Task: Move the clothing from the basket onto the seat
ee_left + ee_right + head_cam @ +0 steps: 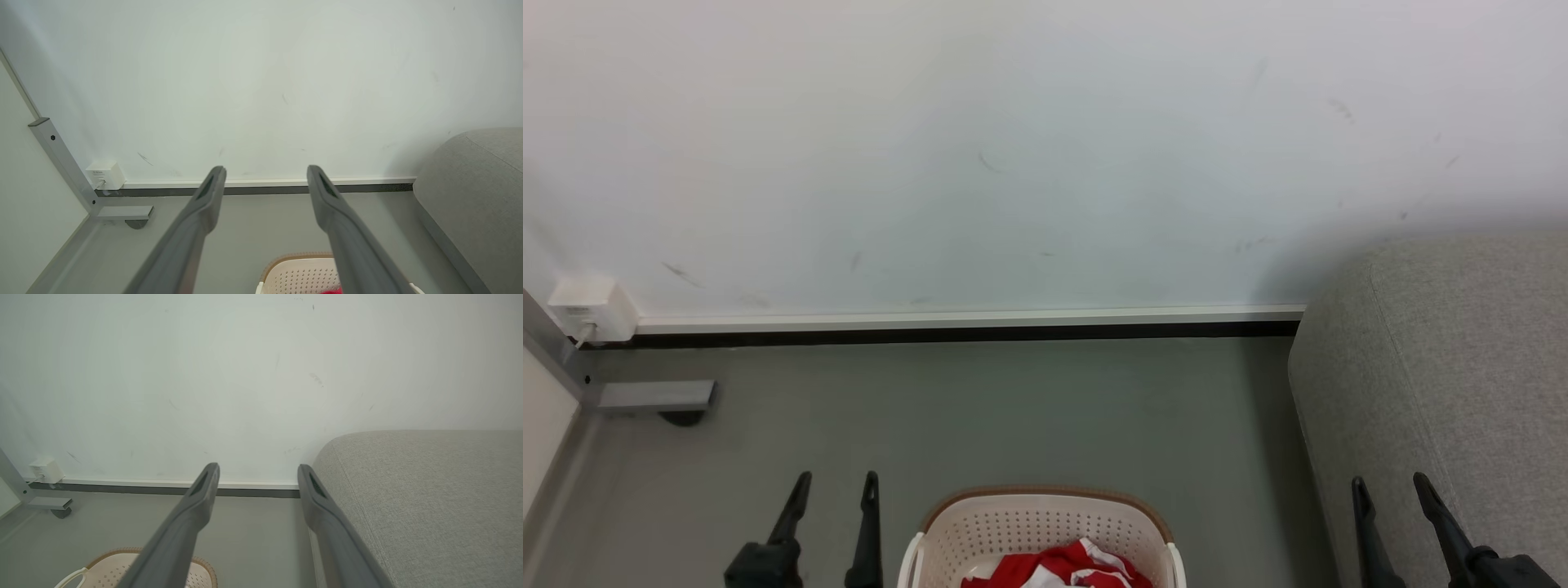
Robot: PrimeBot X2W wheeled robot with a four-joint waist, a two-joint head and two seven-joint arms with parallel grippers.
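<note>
Left hand [838, 478] and right hand [1388, 480] are hanging spread, empty; I'm reckoning the clothing [1062, 565] in the basket [1045, 496] light, limp, best pinched at its crest.

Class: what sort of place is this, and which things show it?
Probably a living-room corner: a grey sofa, a laundry basket holding red clothing, and a plain white wall.

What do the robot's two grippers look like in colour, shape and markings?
The left gripper and right gripper match: each has two long, slim, dark grey fingers tapering to rounded tips, with a darker slot near each tip and a black blocky base.
</note>
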